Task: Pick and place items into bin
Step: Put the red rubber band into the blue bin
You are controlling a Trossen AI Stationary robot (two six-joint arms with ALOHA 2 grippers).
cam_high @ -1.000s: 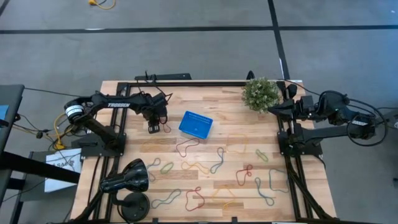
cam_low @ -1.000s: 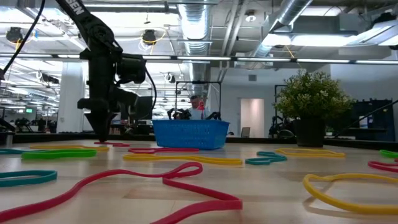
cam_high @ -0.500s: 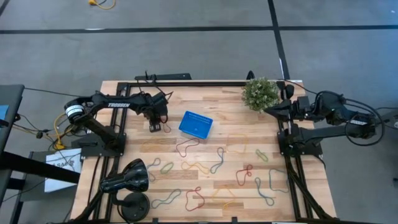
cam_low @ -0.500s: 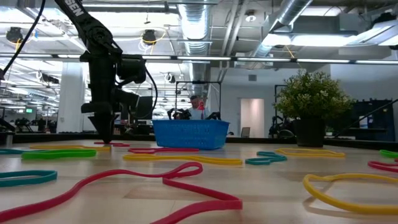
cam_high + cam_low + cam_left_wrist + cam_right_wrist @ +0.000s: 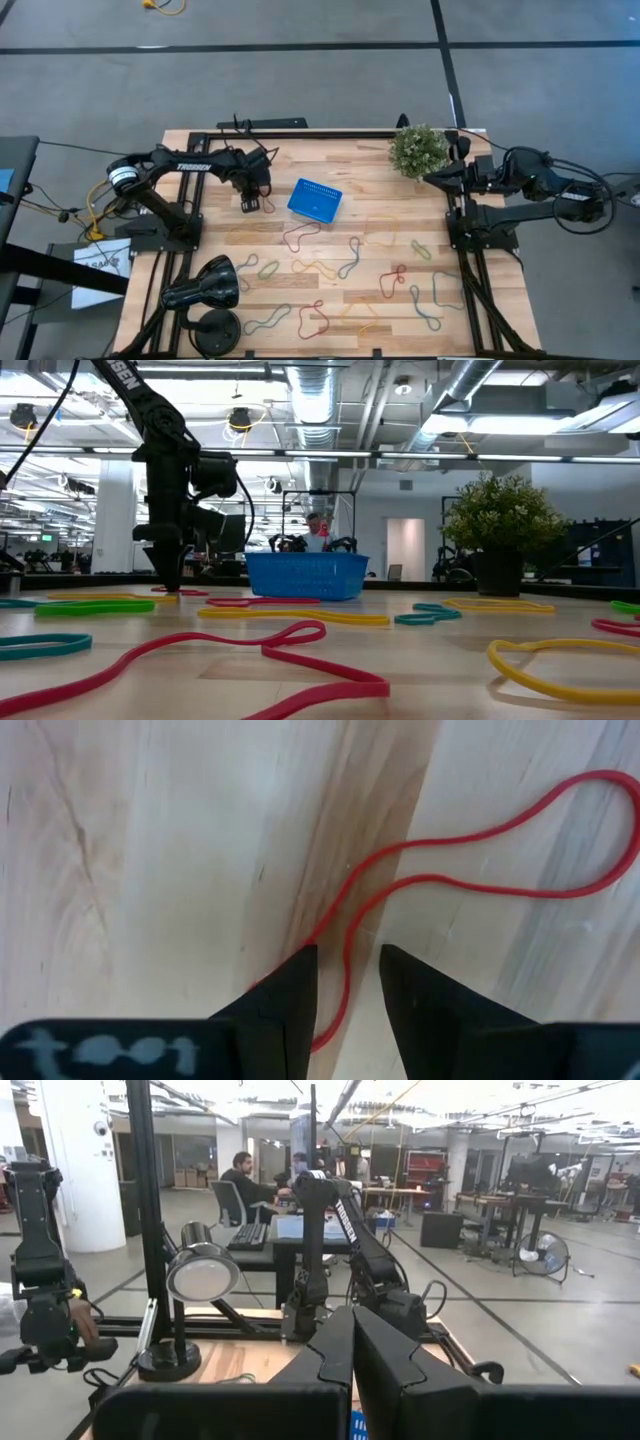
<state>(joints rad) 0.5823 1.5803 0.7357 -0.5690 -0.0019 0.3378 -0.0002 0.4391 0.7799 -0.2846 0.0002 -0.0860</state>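
My left gripper (image 5: 247, 206) (image 5: 170, 588) points straight down at the table, left of the blue mesh bin (image 5: 315, 200) (image 5: 305, 575). It is open by a narrow gap (image 5: 348, 990) over one end of a thin red loop (image 5: 470, 850) (image 5: 262, 206) lying flat on the wood. Several other loops in red, green, yellow, blue and brown (image 5: 340, 265) (image 5: 290, 615) lie flat on the near half of the table. My right gripper (image 5: 428, 178) (image 5: 352, 1340) is shut and waits in the air at the table's right edge, beside the potted plant. My left gripper stands over the red loop's narrow end from above. One strand (image 5: 345, 955) runs into the gap between the fingers, and the other (image 5: 318, 925) meets the tip of one finger (image 5: 295, 980). I cannot tell whether the fingers touch the band.
A bushy potted plant (image 5: 418, 150) (image 5: 503, 525) stands at the far right corner. A black lamp (image 5: 205, 285) sits at the near left edge. Arm bases and black cables line both sides. Bare wood lies between the bin and the plant.
My left gripper has crept a little toward the bin and stays low at the table. My right arm has shifted slightly toward the table's left. The loops and the bin have not moved.
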